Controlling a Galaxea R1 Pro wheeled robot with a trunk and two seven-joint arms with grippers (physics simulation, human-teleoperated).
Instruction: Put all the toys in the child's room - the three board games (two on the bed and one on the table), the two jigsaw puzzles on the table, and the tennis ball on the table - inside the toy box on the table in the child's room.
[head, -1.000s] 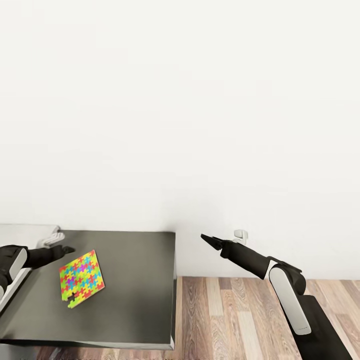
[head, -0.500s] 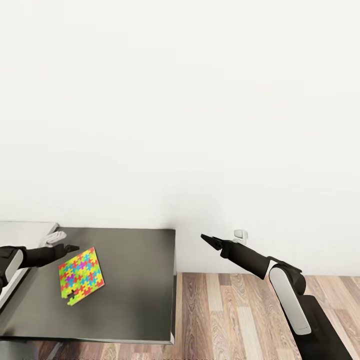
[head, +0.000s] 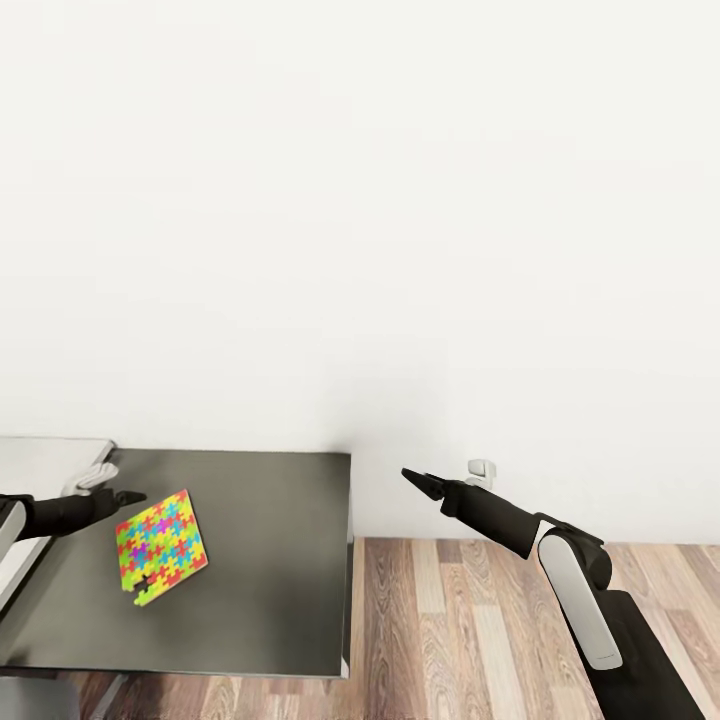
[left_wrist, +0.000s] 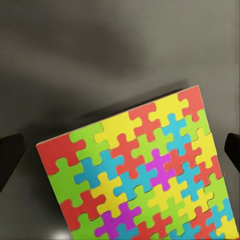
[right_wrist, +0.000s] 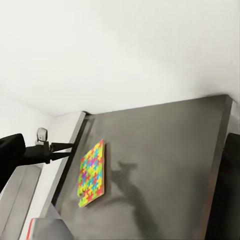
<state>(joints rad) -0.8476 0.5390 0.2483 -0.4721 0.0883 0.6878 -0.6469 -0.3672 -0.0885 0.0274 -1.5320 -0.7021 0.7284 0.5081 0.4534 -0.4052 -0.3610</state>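
Observation:
One multicoloured jigsaw puzzle (head: 160, 545) lies flat on the dark grey section of the table (head: 270, 560). My left gripper (head: 132, 497) hovers just beyond the puzzle's far-left corner, open and holding nothing. In the left wrist view the puzzle (left_wrist: 145, 170) lies between the two fingertips (left_wrist: 10, 160), which stand wide apart. My right gripper (head: 410, 476) hangs over the floor to the right of the table, pointing at it, open and empty. The right wrist view shows the puzzle (right_wrist: 92, 172) and the left gripper (right_wrist: 67, 146) from the side.
The light grey desk top (head: 40, 460) adjoins the dark section on the left, with my whitish left wrist camera showing near the join. A white wall stands behind. Wood-plank floor (head: 480, 640) and my right wrist camera lie to the right.
The whole view has shifted slightly, so the table sits a little higher. My left forearm has drawn back towards the left edge. The puzzle and right arm have not moved.

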